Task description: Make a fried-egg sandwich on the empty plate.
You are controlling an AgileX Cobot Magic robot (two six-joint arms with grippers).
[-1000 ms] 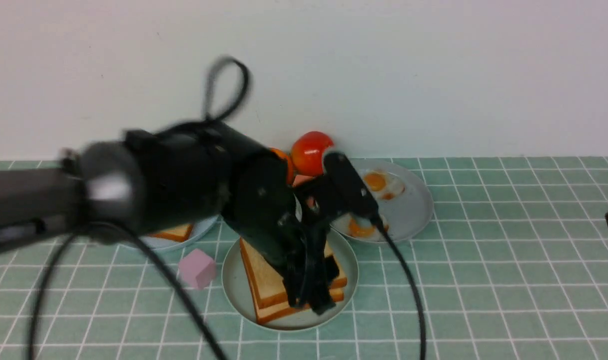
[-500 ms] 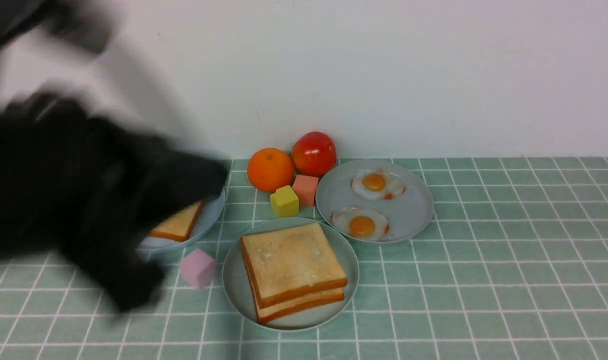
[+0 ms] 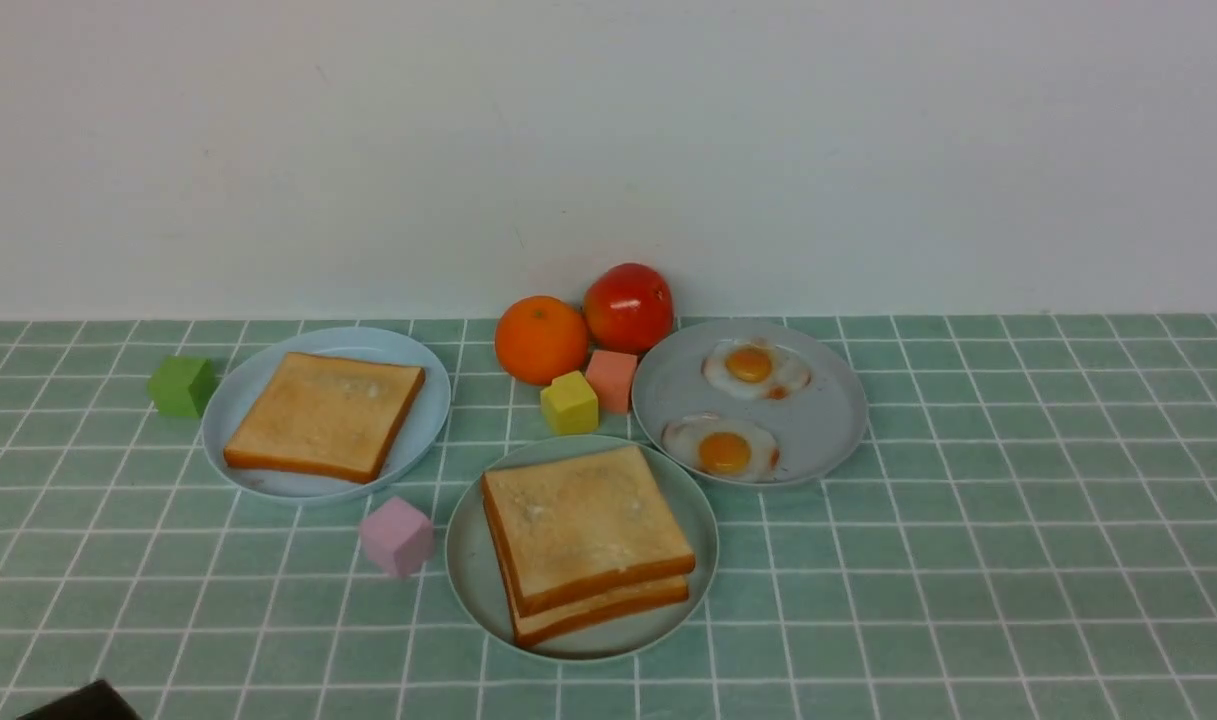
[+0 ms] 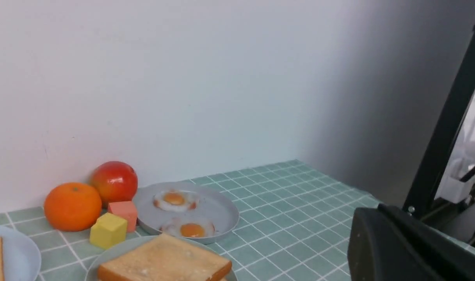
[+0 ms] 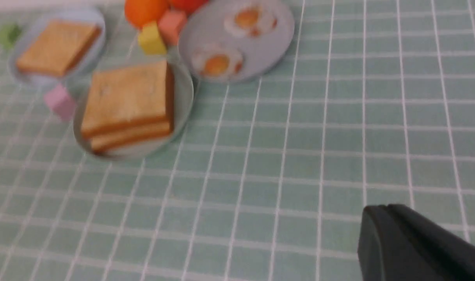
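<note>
Though each wrist view crops its gripper, you see left gripper (image 4: 378, 242) and right gripper (image 5: 381, 234) pinched closed, empty — sandwich (image 3: 586, 540) sits on mint-green plate (image 3: 465, 560), near centre; filling between slices hidden, can't confirm.

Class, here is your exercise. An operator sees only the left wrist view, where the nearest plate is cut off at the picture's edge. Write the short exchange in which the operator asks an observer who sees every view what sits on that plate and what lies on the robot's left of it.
Operator: My view crops the mint-green plate. What is on it?
Observer: Two toast slices are stacked on it. The front view shows no egg between them.
Operator: What lies on the robot's left of that plate?
Observer: A pink cube sits on the tiles close beside its rim.
</note>
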